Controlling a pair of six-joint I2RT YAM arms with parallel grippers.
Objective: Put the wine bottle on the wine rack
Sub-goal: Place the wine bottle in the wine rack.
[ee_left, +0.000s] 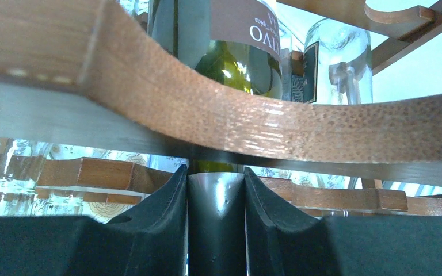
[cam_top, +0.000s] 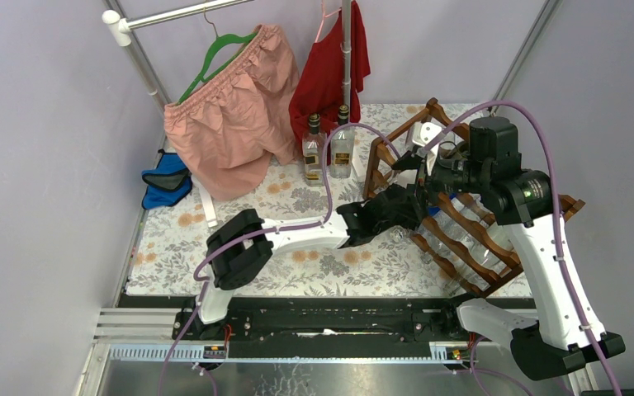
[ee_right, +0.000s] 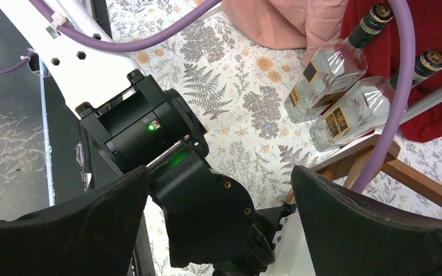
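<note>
Between the black fingers point(ee_left: 167, 218) of the left gripper point(ee_left: 214, 172), the wine bottle point(ee_left: 224, 66) was clamped by its dark neck, the jaws drawn in narrow against it. Its green glass body and brown label showed just past a scalloped rail of the wine rack point(ee_left: 207, 109), inside the reddish-brown frame. Whether the glass lay on a rail could not be told. A clear bottle point(ee_left: 336, 57) with a dark label sat just beside it in the rack. From above, the left arm point(cam_top: 297, 235) reached across the table to the rack's near left side, and the grip itself was hidden there. The right gripper point(ee_right: 218, 172) hung over the left arm's wrist with its fingers spread wide and nothing between them. Near the rack's left post, two clear liquor bottles point(cam_top: 328, 150) with black caps stood side by side on the floral tablecloth point(cam_top: 297, 268). Behind them, pink shorts point(cam_top: 231, 115) on a green hanger point(cam_top: 215, 54) and a red garment point(cam_top: 330, 74) hung from a rail.
</note>
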